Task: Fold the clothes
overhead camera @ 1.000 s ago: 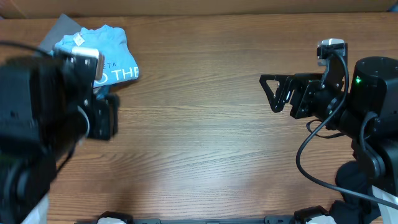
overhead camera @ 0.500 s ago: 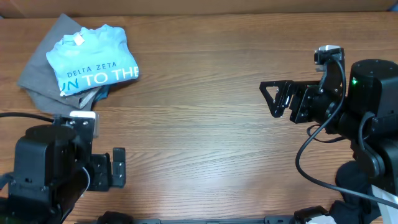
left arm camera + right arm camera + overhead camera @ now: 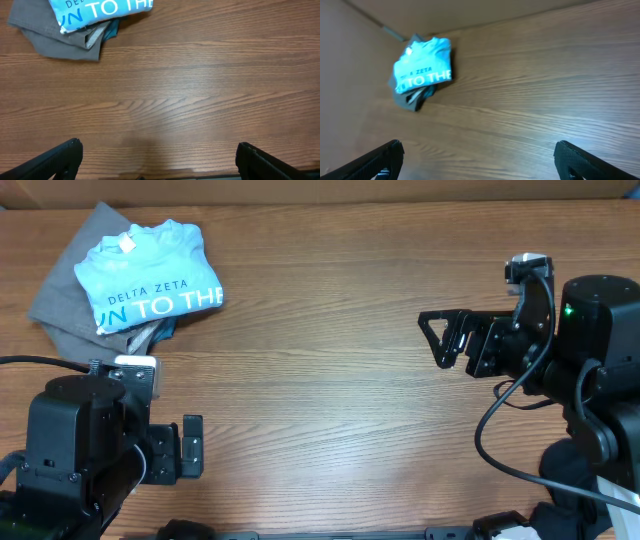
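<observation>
A folded light blue T-shirt (image 3: 150, 275) with white and teal lettering lies at the far left corner of the wooden surface (image 3: 330, 400). It rests on top of a grey shirt (image 3: 60, 300), which sticks out from under it on the left and on the near side. A darker teal fold of cloth (image 3: 112, 29) peeks out at the blue shirt's near edge. The left fingers (image 3: 60, 160) stand wide apart, holding nothing and touching nothing, high over bare wood on the near side of the blue shirt and well apart from it. The right fingers (image 3: 380, 160) are also spread fully apart and empty. They sit far to the right of the blue shirt and point toward it across the open wood.
</observation>
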